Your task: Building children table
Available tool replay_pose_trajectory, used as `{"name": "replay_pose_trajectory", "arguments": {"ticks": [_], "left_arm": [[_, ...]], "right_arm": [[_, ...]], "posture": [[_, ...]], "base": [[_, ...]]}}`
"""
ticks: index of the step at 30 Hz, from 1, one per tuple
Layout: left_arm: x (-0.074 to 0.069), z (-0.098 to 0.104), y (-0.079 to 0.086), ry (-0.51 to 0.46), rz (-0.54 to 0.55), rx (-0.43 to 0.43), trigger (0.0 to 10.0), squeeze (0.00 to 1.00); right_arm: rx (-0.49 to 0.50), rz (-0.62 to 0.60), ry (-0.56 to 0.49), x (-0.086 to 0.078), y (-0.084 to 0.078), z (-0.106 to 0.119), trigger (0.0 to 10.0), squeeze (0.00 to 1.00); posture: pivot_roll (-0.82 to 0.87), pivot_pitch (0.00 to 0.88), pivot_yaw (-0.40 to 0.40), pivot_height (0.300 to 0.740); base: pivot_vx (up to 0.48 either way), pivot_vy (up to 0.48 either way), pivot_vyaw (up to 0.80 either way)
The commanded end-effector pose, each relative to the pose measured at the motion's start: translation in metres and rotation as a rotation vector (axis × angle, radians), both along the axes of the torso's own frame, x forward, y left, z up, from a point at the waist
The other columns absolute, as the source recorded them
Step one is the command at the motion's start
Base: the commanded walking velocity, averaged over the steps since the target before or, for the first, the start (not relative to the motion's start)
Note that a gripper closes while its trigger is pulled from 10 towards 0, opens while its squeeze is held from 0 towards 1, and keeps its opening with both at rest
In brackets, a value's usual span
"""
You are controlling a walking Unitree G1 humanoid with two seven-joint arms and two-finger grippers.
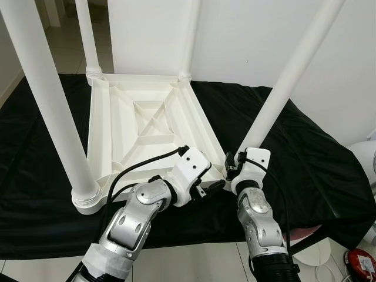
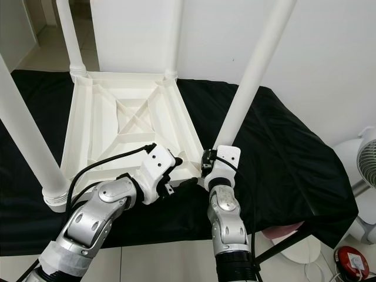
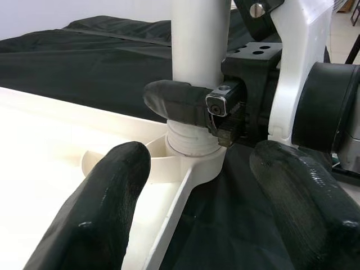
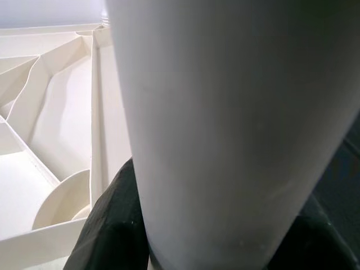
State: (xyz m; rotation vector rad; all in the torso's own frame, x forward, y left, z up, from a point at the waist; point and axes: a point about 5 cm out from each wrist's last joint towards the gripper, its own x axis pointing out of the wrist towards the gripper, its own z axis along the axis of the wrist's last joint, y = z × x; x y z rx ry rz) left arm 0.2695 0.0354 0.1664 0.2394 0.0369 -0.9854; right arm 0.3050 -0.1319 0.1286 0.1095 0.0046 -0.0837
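A white plastic children's table lies upside down on a black cloth, its four legs pointing up. My right gripper is shut on the near right leg, just above its threaded base. In the left wrist view, one right finger wraps the leg above the corner socket. My left gripper is open, low beside that same corner, with nothing between its fingers. The right wrist view is pressed close to the leg, with the table's ribbed underside behind it.
The near left leg rises close by my left arm, and two more legs stand at the far corners. The cloth's front edge drops to a tiled floor. A white fan and a red object sit at the right.
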Motion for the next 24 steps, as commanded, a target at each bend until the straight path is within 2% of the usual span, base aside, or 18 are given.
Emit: {"name": "replay_pose_trajectory", "arguments": {"ticks": [1, 2, 13, 14, 15, 16, 17, 18, 19, 21, 24], "left_arm": [[-0.002, 0.001, -0.002, -0.011, 0.027, -0.003, 10.0, 0.00], [-0.001, 0.001, -0.001, -0.012, 0.032, -0.003, 10.0, 0.00], [0.000, 0.001, 0.001, -0.013, 0.048, -0.007, 10.0, 0.00], [0.000, 0.001, 0.001, -0.013, 0.050, -0.008, 10.0, 0.00], [0.000, 0.001, 0.001, -0.013, 0.050, -0.008, 10.0, 0.00], [0.001, 0.001, 0.001, -0.014, 0.052, -0.009, 10.0, 0.00], [0.001, 0.002, 0.001, -0.015, 0.053, -0.010, 10.0, 0.00], [0.002, 0.002, 0.001, -0.016, 0.054, -0.010, 10.0, 0.00], [0.002, 0.002, 0.001, -0.016, 0.054, -0.010, 10.0, 0.00], [0.003, 0.003, 0.001, -0.019, 0.052, -0.010, 10.0, 0.00], [0.005, 0.004, 0.001, -0.023, 0.050, -0.008, 10.0, 0.00]], "right_arm": [[0.009, -0.027, 0.079, -0.005, -0.005, -0.013, 10.0, 0.00], [0.019, -0.014, 0.067, -0.006, -0.005, -0.011, 10.0, 1.00], [0.072, 0.110, 0.006, -0.010, -0.005, 0.001, 10.0, 1.00], [0.054, 0.184, 0.007, -0.010, -0.011, 0.001, 10.0, 1.00], [0.054, 0.184, 0.007, -0.010, -0.011, 0.001, 10.0, 1.00], [0.026, 0.253, 0.007, -0.010, -0.017, 0.002, 10.0, 1.00], [-0.022, 0.352, -0.003, -0.010, -0.026, 0.004, 10.0, 0.00], [-0.054, 0.416, -0.006, -0.010, -0.032, 0.006, 10.0, 0.00], [-0.054, 0.416, -0.006, -0.010, -0.032, 0.006, 10.0, 0.00], [-0.102, 0.531, -0.018, -0.007, -0.041, 0.009, 10.0, 0.00], [-0.144, 0.578, -0.027, -0.001, -0.049, 0.011, 10.0, 0.00]], "posture": [[0.00, 0.000, -0.127, 0.740], [0.01, 0.000, -0.133, 0.740], [0.01, 0.000, -0.140, 0.740], [0.00, 0.000, -0.136, 0.740], [0.00, 0.000, -0.136, 0.740], [0.00, 0.000, -0.136, 0.740], [0.00, 0.000, -0.131, 0.740], [0.00, 0.000, -0.131, 0.740], [0.00, 0.000, -0.131, 0.740], [-0.01, 0.000, -0.120, 0.740], [-0.01, 0.000, -0.113, 0.740]], "base": [[0.000, 0.000, 0.00], [0.000, 0.000, 0.00], [0.000, 0.000, 0.00], [0.000, 0.000, 0.00], [0.000, 0.000, 0.00], [0.000, 0.000, 0.00], [0.000, 0.000, 0.00], [0.000, 0.000, 0.00], [0.000, 0.000, 0.00], [0.000, 0.000, 0.00], [0.000, 0.000, 0.00]]}}
